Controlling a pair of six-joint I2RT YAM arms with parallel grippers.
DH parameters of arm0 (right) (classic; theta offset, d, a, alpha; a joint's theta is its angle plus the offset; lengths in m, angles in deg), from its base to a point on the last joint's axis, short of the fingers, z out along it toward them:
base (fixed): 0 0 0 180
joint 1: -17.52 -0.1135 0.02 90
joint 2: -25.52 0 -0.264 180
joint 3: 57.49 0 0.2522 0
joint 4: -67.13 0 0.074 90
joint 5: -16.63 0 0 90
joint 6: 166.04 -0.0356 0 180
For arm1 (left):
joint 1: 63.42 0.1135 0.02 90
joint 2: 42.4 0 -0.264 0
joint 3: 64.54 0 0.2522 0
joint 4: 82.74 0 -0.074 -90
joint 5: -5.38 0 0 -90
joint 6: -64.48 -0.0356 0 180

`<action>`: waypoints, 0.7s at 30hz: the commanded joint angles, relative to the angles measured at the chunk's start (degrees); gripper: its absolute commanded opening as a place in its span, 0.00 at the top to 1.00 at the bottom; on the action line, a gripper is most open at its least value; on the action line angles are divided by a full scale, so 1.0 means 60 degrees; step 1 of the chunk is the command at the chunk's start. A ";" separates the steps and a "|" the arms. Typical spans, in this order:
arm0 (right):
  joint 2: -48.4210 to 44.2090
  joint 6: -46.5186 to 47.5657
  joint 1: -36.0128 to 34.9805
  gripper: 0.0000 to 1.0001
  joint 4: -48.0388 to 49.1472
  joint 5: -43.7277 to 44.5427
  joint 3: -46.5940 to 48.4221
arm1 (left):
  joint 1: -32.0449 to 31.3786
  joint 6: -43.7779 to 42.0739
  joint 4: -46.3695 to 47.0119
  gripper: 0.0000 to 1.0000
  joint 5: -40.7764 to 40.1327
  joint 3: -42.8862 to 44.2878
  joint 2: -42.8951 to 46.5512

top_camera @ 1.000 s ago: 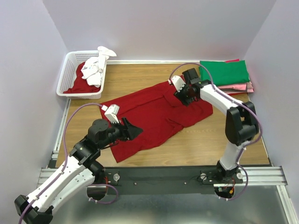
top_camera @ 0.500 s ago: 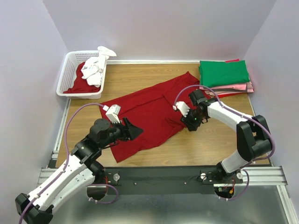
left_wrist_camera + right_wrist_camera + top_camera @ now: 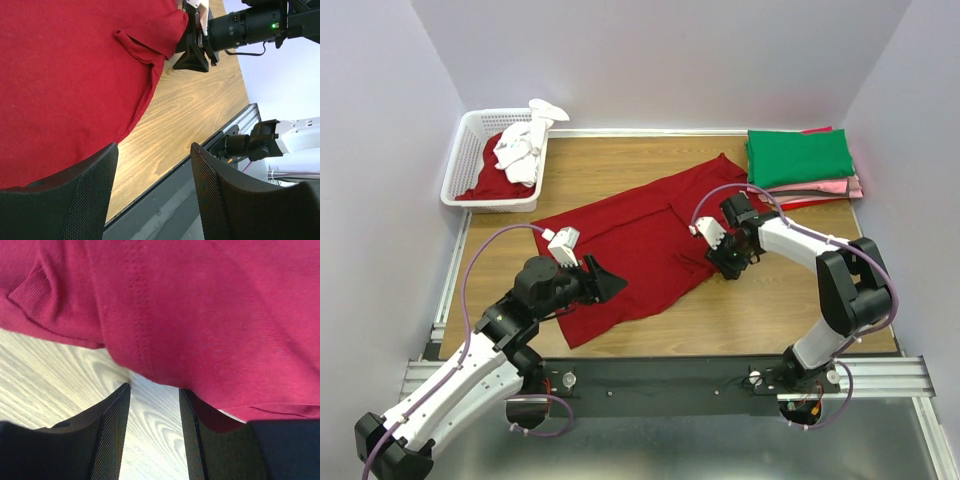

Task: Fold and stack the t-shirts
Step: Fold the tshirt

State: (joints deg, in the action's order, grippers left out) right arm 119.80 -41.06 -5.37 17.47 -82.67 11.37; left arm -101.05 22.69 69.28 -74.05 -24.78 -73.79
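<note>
Two grippers flank one dark red short-sleeved t-shirt of soft cloth [image 3: 640,250], which lies spread out on the middle of the wooden table [image 3: 770,310]. At the shirt's near left part the left gripper [image 3: 610,282] hangs well above the cloth, jaws wide apart and holding nothing. The right gripper [image 3: 725,262] sits low at the rumpled right-hand edge with its jaws partly apart. Cloth lies at its tips but is not pinched (bare wood shows in the gap). If the jaws close here they may catch only the hem's lip, and the fold would slip free. With nothing pinning the left side, a pull could drag the whole shirt askew.
</note>
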 commanded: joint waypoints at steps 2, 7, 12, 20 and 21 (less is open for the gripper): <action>0.0078 -0.0205 -0.0037 0.49 0.0344 0.0378 0.0456 | -0.0013 0.0037 0.0216 0.32 0.0187 -0.0085 0.0077; 0.0414 -0.0351 -0.0037 0.49 0.0388 0.0363 0.0837 | -0.0013 -0.0007 0.0275 0.32 0.0202 -0.0071 -0.0011; 0.0692 -0.0440 -0.0051 0.54 0.0461 0.0334 0.1218 | -0.0013 0.0022 0.0246 0.32 0.0187 -0.0114 0.0047; 0.0679 -0.0381 -0.0081 0.95 0.0446 0.0334 0.1321 | -0.0013 0.0008 0.0245 0.32 0.0202 -0.0114 0.0047; 0.0577 -0.0323 -0.0081 0.96 0.0432 0.0378 0.1365 | -0.0028 -0.0007 0.0246 0.32 0.0231 -0.0114 0.0033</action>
State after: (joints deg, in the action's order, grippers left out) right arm 123.99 -43.42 -5.41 19.30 -81.49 17.90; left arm -101.05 22.73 69.70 -73.92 -25.00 -73.90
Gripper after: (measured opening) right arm 0.063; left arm 0.678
